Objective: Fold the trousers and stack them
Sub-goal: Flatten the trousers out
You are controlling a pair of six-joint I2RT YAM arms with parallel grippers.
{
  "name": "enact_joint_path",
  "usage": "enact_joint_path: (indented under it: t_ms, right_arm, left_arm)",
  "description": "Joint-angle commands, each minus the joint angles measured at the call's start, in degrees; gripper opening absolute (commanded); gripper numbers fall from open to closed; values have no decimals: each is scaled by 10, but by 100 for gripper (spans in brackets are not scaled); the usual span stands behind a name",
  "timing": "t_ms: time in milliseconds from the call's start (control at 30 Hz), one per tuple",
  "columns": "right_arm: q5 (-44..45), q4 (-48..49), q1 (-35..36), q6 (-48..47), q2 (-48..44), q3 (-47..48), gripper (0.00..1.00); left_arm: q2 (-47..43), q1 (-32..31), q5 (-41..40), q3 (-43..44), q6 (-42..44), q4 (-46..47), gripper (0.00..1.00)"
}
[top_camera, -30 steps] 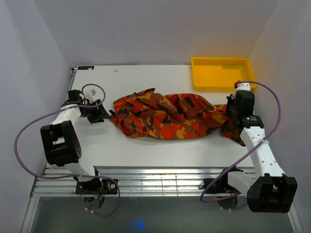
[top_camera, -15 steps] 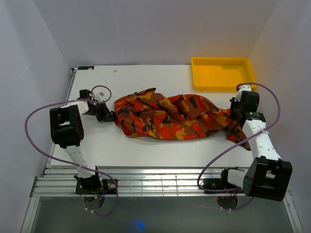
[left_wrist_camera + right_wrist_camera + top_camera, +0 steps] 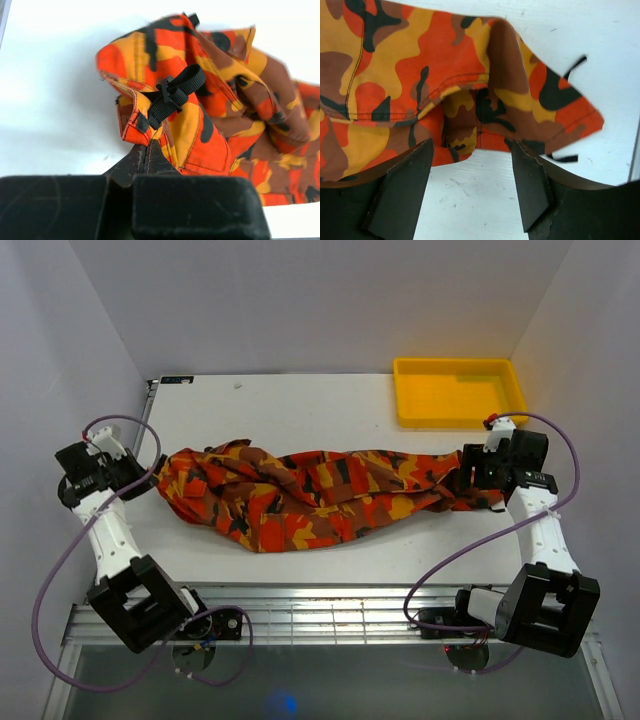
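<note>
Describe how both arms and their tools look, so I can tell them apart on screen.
They match. The left arm and right arm have white tube links between blocky black joint housings. The left cable and right cable are purple and loosely looped. The left tool and right tool have flat, dark, wedge-shaped fingers with scuffed edges.

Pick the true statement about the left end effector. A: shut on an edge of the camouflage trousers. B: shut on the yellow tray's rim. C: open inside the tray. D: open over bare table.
A: the left wrist view shows the left end effector pinched shut on an orange edge of the camouflage trousers, just below a black strap.
</note>
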Motion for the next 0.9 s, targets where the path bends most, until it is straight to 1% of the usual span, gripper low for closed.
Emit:
enact_joint_path:
  t_ms: [0,33,67,100,133,167,233,367,467,500,533,567,600,633,667,700,733,767,800,833,867]
  right_arm:
    - [-51,-47,-4,-35,15,40,69]
    - [-54,-57,-3,-60,17,44,66]
    - [-52,-67,-4,-73,23,49,43]
    - [-46,-75,-4,-83,24,57,28]
    - [-38,-87,-4,-104,26,58,16]
    - [-34,-91,-4,-116,22,57,8]
    - [-40,-96,-9,-139,14,51,8]
    - [-83,-90,-16,-167,-26,46,8]
    - [-97,-71,-19,-153,-35,58,8]
    - [-105,-83,-19,-167,-29,66,8]
    - [-123,-106,-19,-191,-21,91,12]
    - [-173,-135,-19,-226,-6,100,21]
    - [-196,-198,-19,-333,-6,101,25]
    - [-203,-203,-19,-371,-11,93,31]
    - [-206,-202,-19,-416,-29,56,47]
    - [-207,-203,-20,-469,-39,34,53]
    - [-207,-203,-19,-574,-48,13,63]
    - [-206,-204,-19,-624,-65,-31,77]
    - [-206,-204,-20,-671,-73,-50,82]
    - [-206,-202,-20,-743,-78,-66,88]
    - [-209,-197,-20,-771,-83,-80,92]
  left_arm:
    - [-40,0,-70,-61,76,-60,0]
    - [-43,0,-99,-57,85,-61,0]
    - [-39,0,-108,-54,93,-63,0]
    - [-33,0,-110,-49,99,-74,0]
    - [-14,0,-113,-43,101,-81,0]
    - [-4,0,-112,-34,108,-89,0]
    - [23,1,-87,-23,115,-106,0]
    - [28,9,-22,8,123,-105,0]
    - [42,9,-2,67,109,-105,0]
    - [51,9,-2,79,101,-110,0]
    - [59,9,-5,90,97,-114,0]
    - [69,9,-5,102,94,-118,0]
    - [90,9,-9,121,91,-127,0]
    - [101,9,-6,130,87,-130,0]
    - [111,9,0,139,87,-136,0]
    - [119,9,7,146,87,-144,0]
    - [135,9,16,161,86,-147,0]
    - [141,8,20,168,83,-152,0]
    - [148,9,24,174,83,-161,0]
    - [161,9,32,186,84,-167,0]
    - [165,9,34,191,84,-171,0]
